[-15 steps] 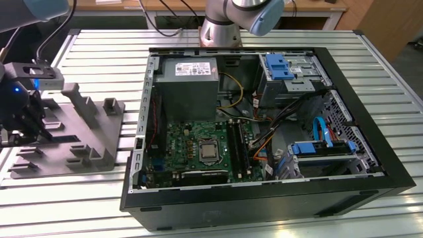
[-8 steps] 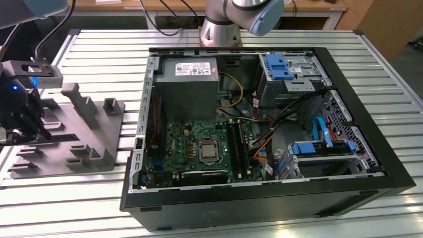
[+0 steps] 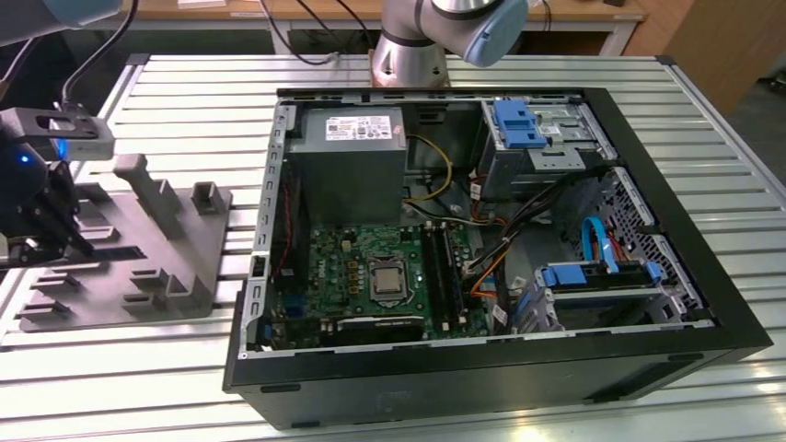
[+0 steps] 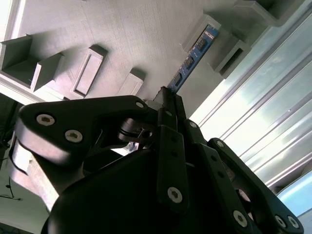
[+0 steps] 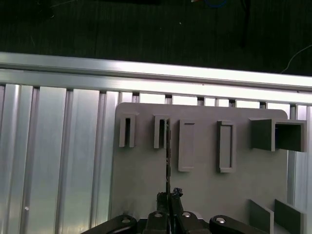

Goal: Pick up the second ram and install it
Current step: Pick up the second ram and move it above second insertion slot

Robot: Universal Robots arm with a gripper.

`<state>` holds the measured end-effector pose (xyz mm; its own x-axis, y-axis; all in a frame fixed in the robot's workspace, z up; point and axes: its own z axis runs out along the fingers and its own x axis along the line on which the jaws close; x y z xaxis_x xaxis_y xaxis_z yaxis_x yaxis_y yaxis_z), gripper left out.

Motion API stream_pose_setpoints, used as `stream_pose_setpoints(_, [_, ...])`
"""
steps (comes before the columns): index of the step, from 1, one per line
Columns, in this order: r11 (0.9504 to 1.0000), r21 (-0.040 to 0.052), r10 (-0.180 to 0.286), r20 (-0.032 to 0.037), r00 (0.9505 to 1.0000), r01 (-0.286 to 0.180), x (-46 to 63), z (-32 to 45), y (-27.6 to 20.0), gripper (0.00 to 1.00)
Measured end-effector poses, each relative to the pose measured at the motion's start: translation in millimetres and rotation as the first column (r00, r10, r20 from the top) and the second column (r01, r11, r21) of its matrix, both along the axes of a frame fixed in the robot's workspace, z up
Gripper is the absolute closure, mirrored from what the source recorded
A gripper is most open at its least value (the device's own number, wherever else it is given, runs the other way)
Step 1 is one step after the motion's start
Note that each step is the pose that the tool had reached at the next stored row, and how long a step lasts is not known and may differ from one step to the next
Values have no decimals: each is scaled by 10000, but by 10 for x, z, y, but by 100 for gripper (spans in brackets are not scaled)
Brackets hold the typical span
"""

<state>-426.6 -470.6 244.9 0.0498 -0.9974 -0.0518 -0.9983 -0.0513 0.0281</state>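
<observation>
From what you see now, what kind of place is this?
Probably a robotics lab bench for computer assembly: an open computer case on a slatted metal table, beside a grey fixture tray.

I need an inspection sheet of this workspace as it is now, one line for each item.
Surface: slatted metal table, carrying a grey holder tray and an open computer case.
Job's things: second ram on edge at the tray's slots; motherboard inside the case.
Clutter: nothing seen.
Grippers: gripper shut on the ram's near end.
Cables: coloured wires inside the case; black cable near the arm's wrist.
Surroundings: arm base beyond the case.
</observation>
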Motion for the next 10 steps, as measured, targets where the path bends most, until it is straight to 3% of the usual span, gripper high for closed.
stream_pose_setpoints(10, [10000, 37, 0, 0, 10000, 0, 0, 55, 0, 87])
